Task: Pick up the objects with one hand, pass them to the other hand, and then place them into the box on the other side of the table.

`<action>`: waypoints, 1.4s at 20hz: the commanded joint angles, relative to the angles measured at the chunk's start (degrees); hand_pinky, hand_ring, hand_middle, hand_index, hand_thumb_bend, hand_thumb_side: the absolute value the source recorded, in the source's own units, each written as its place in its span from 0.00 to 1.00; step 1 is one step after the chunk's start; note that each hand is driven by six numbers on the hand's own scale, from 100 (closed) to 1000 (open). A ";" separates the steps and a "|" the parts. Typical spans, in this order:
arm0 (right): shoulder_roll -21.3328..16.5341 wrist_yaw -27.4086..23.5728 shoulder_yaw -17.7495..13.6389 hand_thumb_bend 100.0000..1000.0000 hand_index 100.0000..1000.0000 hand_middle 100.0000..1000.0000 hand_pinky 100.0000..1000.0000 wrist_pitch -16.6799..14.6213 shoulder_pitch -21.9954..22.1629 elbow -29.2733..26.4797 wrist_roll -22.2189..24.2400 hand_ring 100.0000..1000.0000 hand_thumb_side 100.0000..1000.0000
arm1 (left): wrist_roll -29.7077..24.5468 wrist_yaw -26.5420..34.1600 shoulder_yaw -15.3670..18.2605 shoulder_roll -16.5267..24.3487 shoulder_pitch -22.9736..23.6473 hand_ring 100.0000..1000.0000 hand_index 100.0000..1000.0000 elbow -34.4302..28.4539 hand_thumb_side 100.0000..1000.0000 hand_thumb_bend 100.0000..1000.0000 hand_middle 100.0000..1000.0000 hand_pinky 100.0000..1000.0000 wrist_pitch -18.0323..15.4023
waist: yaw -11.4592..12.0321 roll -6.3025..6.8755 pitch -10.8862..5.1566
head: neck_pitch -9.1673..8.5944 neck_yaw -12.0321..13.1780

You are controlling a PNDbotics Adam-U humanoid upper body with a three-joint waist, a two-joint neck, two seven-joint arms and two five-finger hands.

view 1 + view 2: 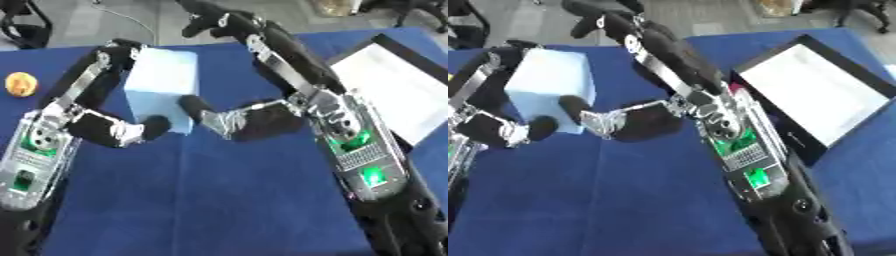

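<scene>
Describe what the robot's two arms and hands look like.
Both arms are mostly black with silver metal at the joints and along the upper links. Each forearm carries an exposed panel with a green glowing light, largest on the right arm; the left arm shows a smaller one. The left hand and right hand have black rounded fingertips over silver finger segments.

A pale blue block [160,85], an orange ball [21,84], a dark blue tablecloth [219,200].

Matt block [160,85] — cloth-covered table [227,200]
</scene>
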 commanded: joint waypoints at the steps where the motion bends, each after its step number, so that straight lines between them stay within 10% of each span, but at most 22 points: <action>1: 0.08 -0.64 0.32 0.17 1.00 0.75 0.84 -0.57 -1.18 -0.15 2.25 0.88 0.44 | -0.08 -1.27 -0.78 0.35 -1.58 0.42 0.56 -0.58 0.31 0.44 0.39 0.80 -0.59 | -0.06 -0.76 -0.82 | -0.14 0.05; 13: -0.07 1.13 0.44 0.11 1.00 0.64 0.75 -2.67 -1.26 -0.76 9.91 0.78 0.42 | -0.29 -5.92 -1.57 0.36 -3.31 0.42 0.56 -1.19 0.30 0.42 0.40 0.80 -2.46 | -0.32 -0.82 -0.78 | -0.14 0.43; 20: -0.13 4.46 0.01 0.00 0.91 0.47 0.67 -3.17 -1.18 -1.54 12.26 0.66 0.14 | -0.03 -7.76 -1.33 0.34 -3.38 0.42 0.56 -2.13 0.30 0.42 0.40 0.79 -2.75 | -0.47 -0.70 -0.78 | -0.14 0.38; 28: 0.01 8.93 -0.69 0.09 1.00 0.67 0.76 -5.27 -1.07 -2.38 12.37 0.76 0.30 | -0.20 -9.06 -1.00 0.40 -3.27 0.42 0.56 -2.94 0.30 0.41 0.40 0.79 -2.81 | -0.56 -0.62 -0.72 | -0.14 0.20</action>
